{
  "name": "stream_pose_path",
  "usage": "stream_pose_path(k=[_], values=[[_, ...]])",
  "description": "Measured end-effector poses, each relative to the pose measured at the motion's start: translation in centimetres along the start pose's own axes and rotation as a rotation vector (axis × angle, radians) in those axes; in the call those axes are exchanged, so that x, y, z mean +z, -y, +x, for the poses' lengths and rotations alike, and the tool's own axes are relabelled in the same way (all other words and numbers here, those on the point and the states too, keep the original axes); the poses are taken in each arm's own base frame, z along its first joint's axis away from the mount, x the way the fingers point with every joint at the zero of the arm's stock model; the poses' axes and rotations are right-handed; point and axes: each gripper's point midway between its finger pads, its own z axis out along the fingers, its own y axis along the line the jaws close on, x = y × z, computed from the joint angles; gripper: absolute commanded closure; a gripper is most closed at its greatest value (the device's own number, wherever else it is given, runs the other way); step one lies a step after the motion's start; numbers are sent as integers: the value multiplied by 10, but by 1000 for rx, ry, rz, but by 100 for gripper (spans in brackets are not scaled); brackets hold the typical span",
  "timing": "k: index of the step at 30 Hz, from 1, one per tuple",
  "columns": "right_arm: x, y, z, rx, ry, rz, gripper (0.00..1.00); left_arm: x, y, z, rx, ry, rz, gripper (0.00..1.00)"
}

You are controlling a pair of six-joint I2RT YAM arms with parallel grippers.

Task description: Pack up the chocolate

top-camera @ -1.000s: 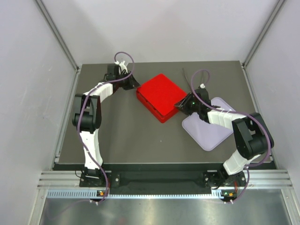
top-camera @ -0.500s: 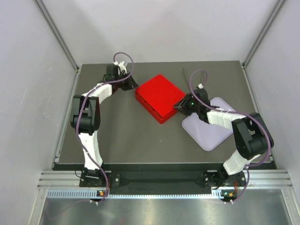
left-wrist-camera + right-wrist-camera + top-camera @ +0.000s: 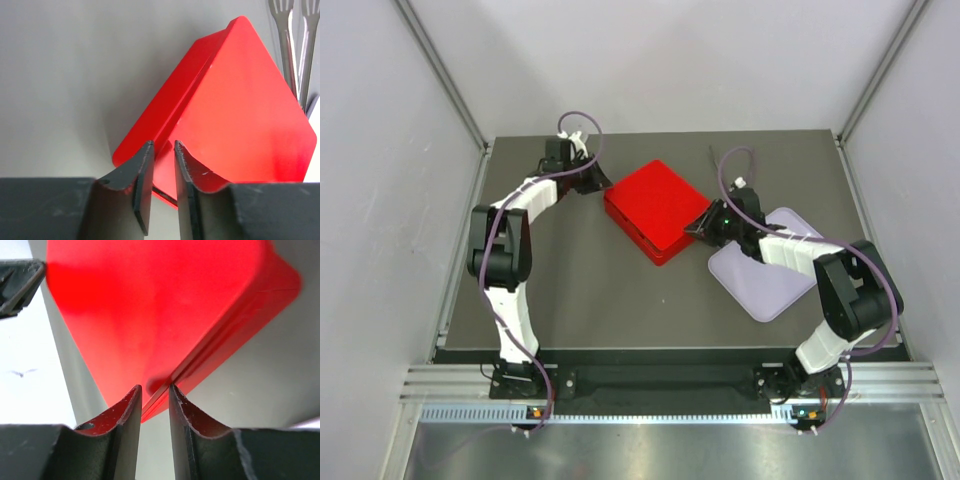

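- Closure stage, judged: red box (image 3: 655, 210) lies flat on the table (image 3: 570, 290) with its lid down, and the arms meet it at opposite corners, most likely to brace or square it.
- Left gripper (image 3: 162, 147) sits at the box's far-left corner. Its fingers are clenched to a thin slit and nothing is visibly clamped; the corner shows just behind the tips.
- Right gripper (image 3: 155, 389) sits at the box's right corner, fingers likewise drawn nearly together, with the lid seam running down toward the slit. No grasp is evident.
- Chocolate appears in no view. It is presumably inside the box, between the two grippers, though the lid hides any proof.
- Lavender tray (image 3: 770, 275) lies just right of the box, under the right arm.
- Metal tongs (image 3: 283, 30) lie beyond the box's far-right edge.
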Motion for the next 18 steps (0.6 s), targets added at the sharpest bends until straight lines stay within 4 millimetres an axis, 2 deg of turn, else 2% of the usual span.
stream_pose_path(k=[5, 13, 18], values=[[0, -16, 3, -43, -22, -34, 69, -8, -1, -4, -12, 18, -36, 59], [-1, -13, 7, -58, -43, -21, 67, -23, 0, -18, -16, 69, -91, 57], [-3, -7, 11, -63, -59, 2, 65, -27, -1, -20, -16, 77, -111, 56]])
